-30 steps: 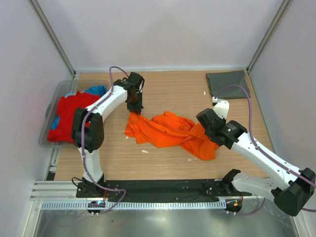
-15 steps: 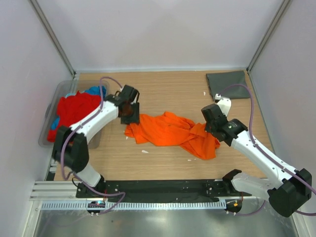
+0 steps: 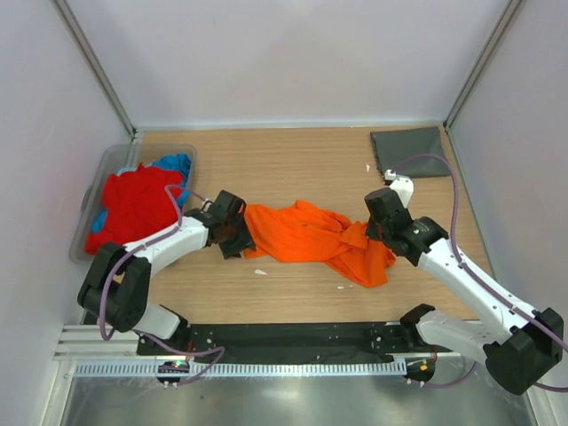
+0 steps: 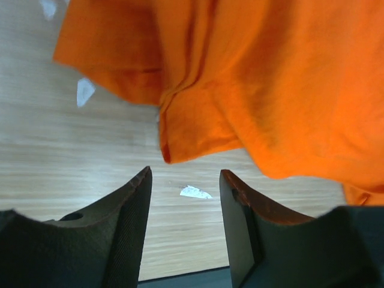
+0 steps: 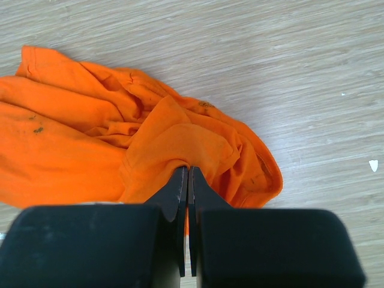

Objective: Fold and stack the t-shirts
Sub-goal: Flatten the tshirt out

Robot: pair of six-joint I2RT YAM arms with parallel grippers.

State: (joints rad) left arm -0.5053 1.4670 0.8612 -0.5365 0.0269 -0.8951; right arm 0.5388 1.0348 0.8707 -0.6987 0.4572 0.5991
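While the clear tub (image 3: 120, 153) at the left of the top view held a red t-shirt (image 3: 133, 209) and a blue t-shirt (image 3: 173, 163), the work was out on the wooden surface (image 3: 302, 169). Just right of the tub, the left fingers (image 4: 129, 222) stood apart with nothing between them, low over the surface at the left end of the orange t-shirt (image 3: 306, 232). In the left wrist view a loose corner of it lay just ahead of the gap. The shirt lay rumpled across the middle of the frame, bunched toward its right end. There the right fingers (image 5: 179, 195) were pressed together on a raised fold of the orange cloth. At the upper right, the dark grey t-shirt (image 3: 408, 151) lay flat, well apart from the rest.

To my eye the step was spreading the orange shirt flat before any fold. Doing it well would call for the left fingers to take that corner by its hem, one layer only. Both arms would then need to draw apart gently and evenly, keeping the cloth low so that it settled smooth rather than twisted.
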